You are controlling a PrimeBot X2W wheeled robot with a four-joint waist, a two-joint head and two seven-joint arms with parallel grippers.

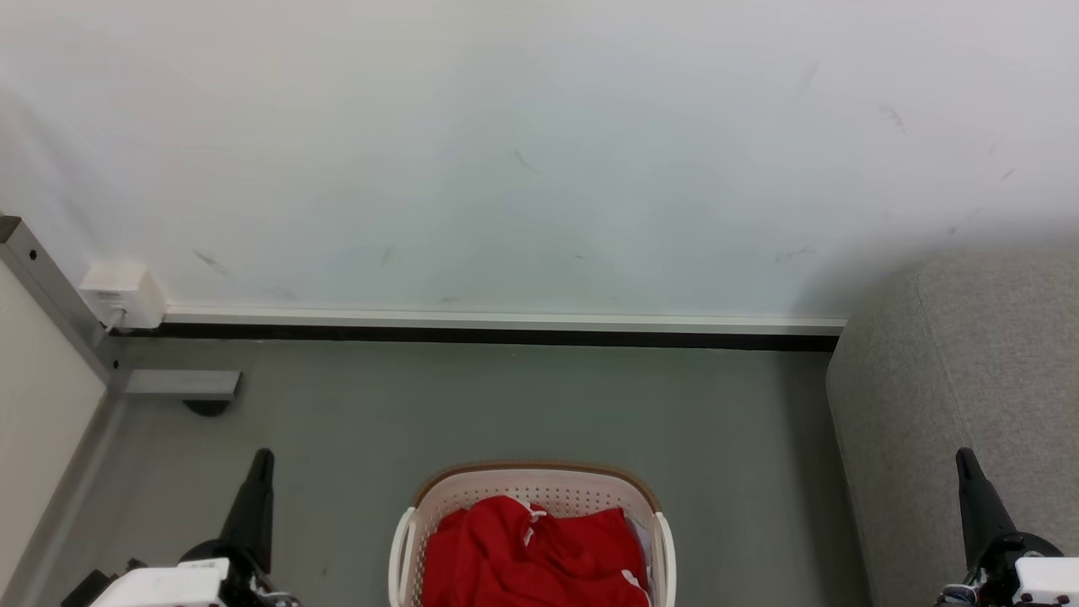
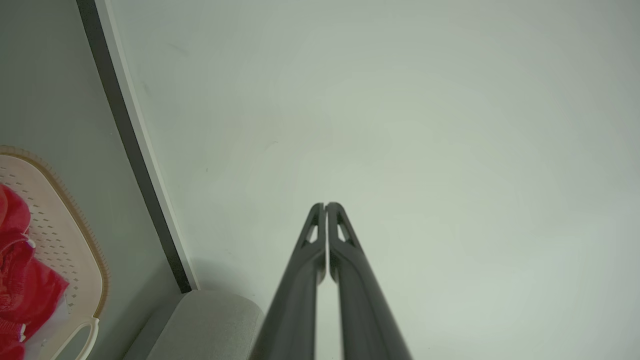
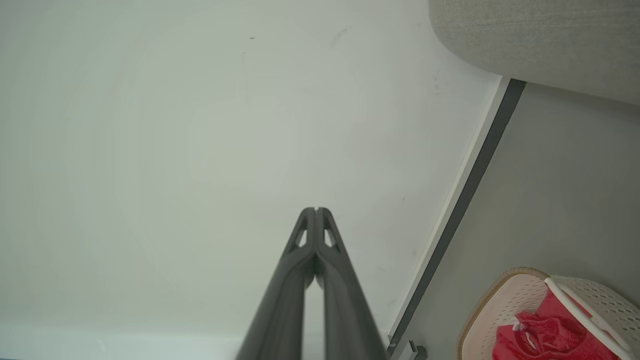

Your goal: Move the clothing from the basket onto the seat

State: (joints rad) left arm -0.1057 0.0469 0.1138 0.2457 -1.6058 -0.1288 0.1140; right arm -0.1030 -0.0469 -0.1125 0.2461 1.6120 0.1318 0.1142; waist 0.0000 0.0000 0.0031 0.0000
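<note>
We stand ready, nothing lifted yet.
Our left pincer (image 1: 262, 462) and right pincer (image 1: 963, 459) are clenched, empty, flanking the basket (image 1: 506, 489) at six o'clock, probably for easy reach; the clothing (image 1: 539, 552) lies inside, the seat (image 1: 969, 362) at three o'clock.

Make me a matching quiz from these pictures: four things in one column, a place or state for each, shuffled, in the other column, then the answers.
Column one
1. bright red clothing
2. white perforated plastic basket with a brown rim
3. grey textured fabric sofa
4. left tool with two long dark fingers

Column two
A. shut, holding nothing
B. standing on the grey floor, low in the middle of the head view
C. piled inside the basket
D. at the head view's right edge

Pairs: 1-C, 2-B, 3-D, 4-A
</note>
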